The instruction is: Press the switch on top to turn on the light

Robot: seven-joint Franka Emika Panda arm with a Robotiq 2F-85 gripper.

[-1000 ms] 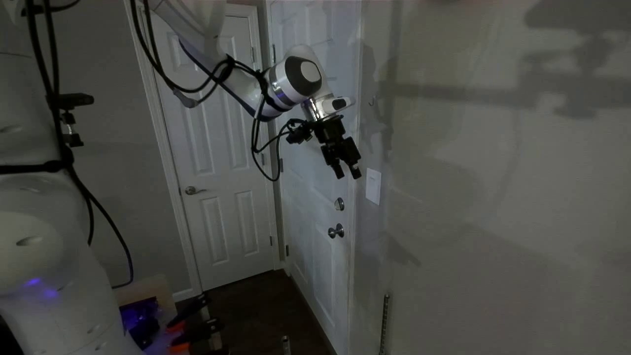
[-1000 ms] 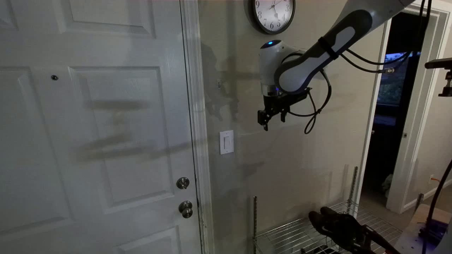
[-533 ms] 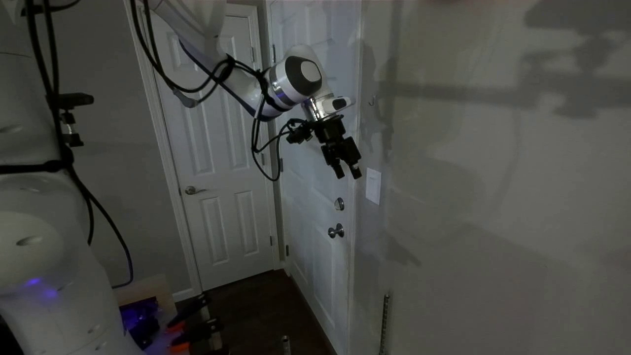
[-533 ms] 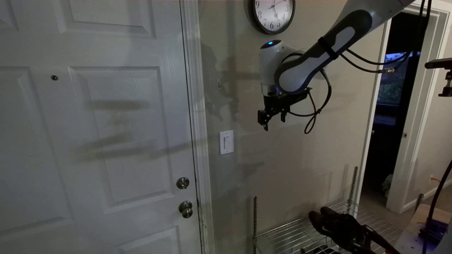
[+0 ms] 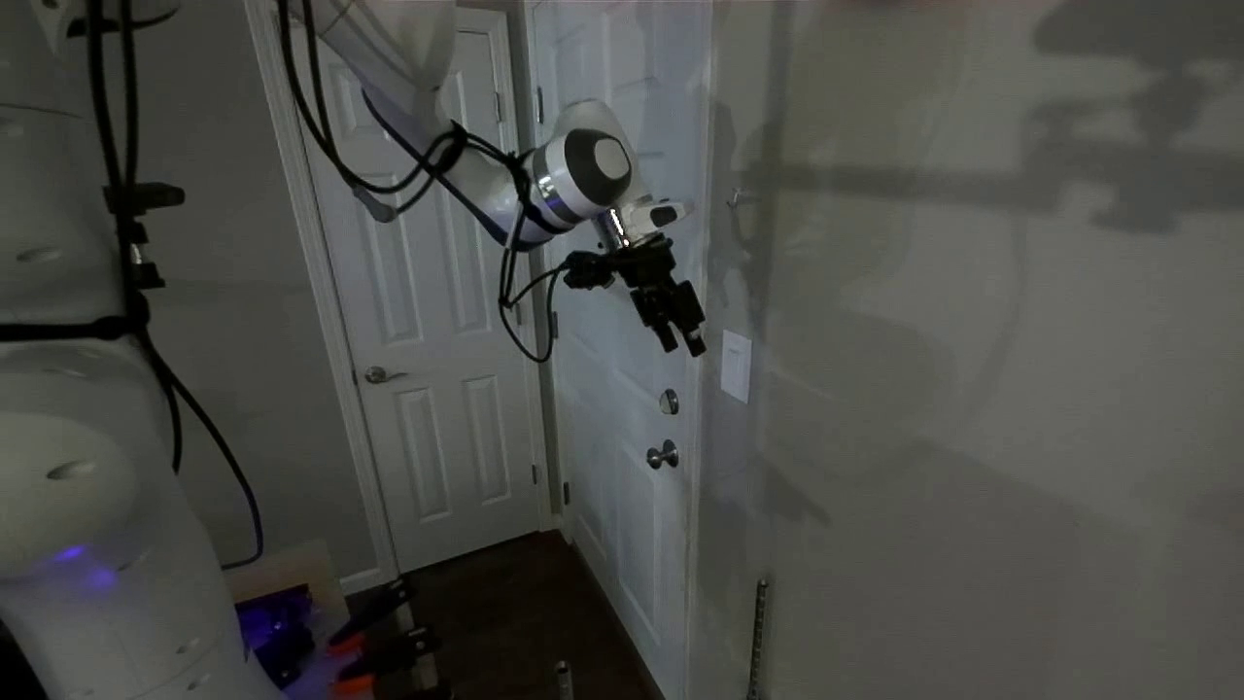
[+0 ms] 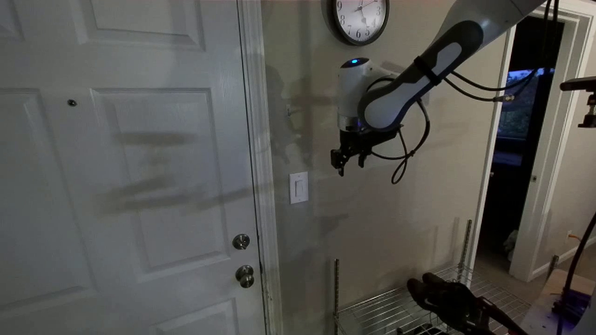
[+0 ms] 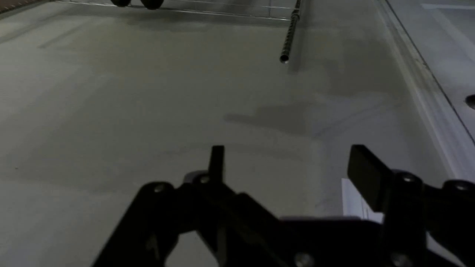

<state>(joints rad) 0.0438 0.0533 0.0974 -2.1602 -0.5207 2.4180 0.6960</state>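
Pointing downward with its two fingers [image 7: 367, 178] spread apart, the claw [image 6: 351, 168] hangs away from the switch [image 6: 299, 188], and wall [image 6: 396, 209] shows through the gap in the wrist view.

The switch is a white upright rectangular plate with a tall rocker [image 6: 299, 189], mounted just beside the door frame [image 6: 262, 163]. In an exterior view it sits lower than the claw and to its left; in the wrist view it is partly hidden behind one finger. How far the rocker is pressed I cannot tell.

Going by the wire bench [image 6: 372, 300], the switch is above and slightly left of the corner nearest the white door [image 6: 153, 116], where a metal post [image 6: 336, 284] rises. The bench's back edge follows the wall from that corner to another post [image 6: 465, 246]. A black object [image 6: 449, 300], too dark to make out, stretches forward from near the back edge.

The arm [image 6: 396, 104] slants in from the upper right, its end below a round clock [image 6: 361, 21], with a loop of cable [image 6: 429, 123] beside the claw. On the door, a deadbolt [image 6: 241, 241] sits above a round knob [image 6: 244, 276], both lower than the switch.
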